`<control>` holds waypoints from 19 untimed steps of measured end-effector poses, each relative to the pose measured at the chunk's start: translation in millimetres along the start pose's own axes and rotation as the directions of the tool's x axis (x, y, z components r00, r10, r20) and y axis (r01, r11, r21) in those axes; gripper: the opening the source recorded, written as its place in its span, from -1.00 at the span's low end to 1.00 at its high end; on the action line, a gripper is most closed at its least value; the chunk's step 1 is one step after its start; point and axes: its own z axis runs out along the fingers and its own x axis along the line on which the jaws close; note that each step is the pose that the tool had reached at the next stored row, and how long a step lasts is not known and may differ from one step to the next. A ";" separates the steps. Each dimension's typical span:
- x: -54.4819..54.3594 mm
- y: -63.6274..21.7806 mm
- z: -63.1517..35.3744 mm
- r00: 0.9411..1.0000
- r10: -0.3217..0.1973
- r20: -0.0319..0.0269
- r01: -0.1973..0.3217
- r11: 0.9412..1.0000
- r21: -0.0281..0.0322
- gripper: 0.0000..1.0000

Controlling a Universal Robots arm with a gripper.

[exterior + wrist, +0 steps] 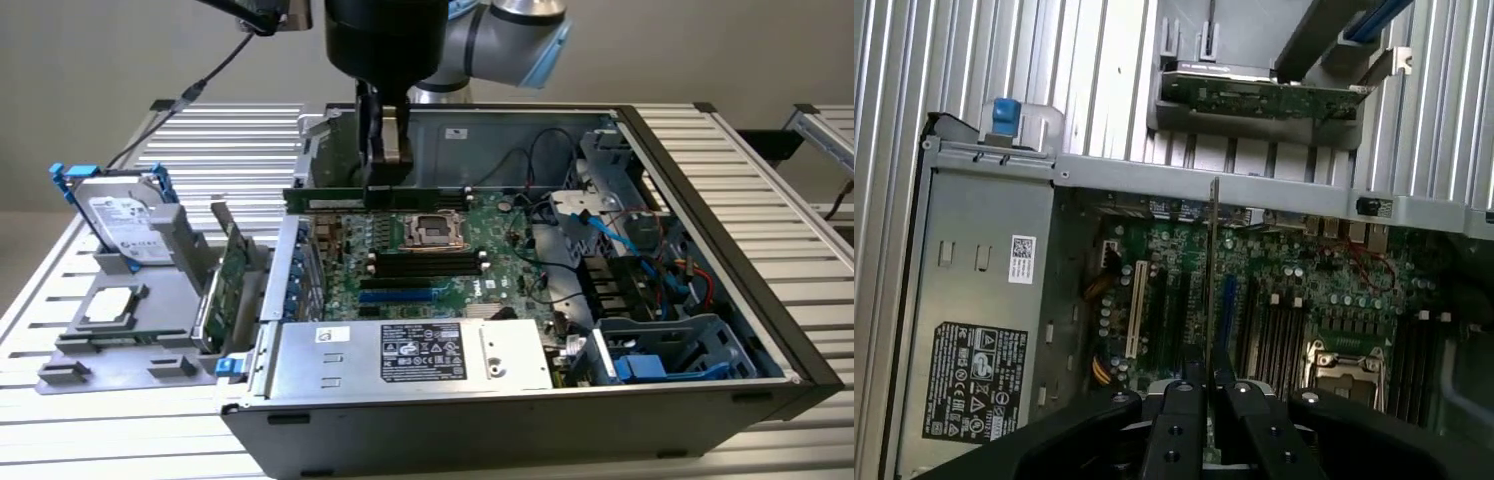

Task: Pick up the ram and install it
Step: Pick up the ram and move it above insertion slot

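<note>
Ram (327, 198) is in the jaws: a thin green stick, held level and on edge. It hangs over the expansion slots of the motherboard (334, 262), on the near side of the CPU socket (434, 230), and looks clear of the board as far as I can judge. Gripper (380, 178) is clamped on its middle, pinching the two flat faces, so both ends stick out evenly. On the wrist camera I see it edge-on, a fine line running out from between the fingers (1179, 400).

I'd call it light and stiff but fragile, with bare chips on the faces and contacts along the lower edge. It won't forgive a twist. This mid-length hold on the faces looks right to me and leaves the contact edge free.

The black memory slots (424, 262) lie on both sides of the socket, running the same way as the stick. The power supply (414, 350) sits along the near wall of the case (787, 345). Cables (607, 225) and a drive cage (667, 350) are on the exterior view's right, well apart.

Outside, on the exterior view's left, a hard drive (123, 222) and an expansion card (234, 265) stand in a grey fixture (80, 350). The case's far wall is well away from the stick, beyond the socket.
</note>
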 end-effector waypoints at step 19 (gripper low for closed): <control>-47.3 -64.7 20.2 1.000 0.000 0.000 0.000 1.000 0.000 -0.73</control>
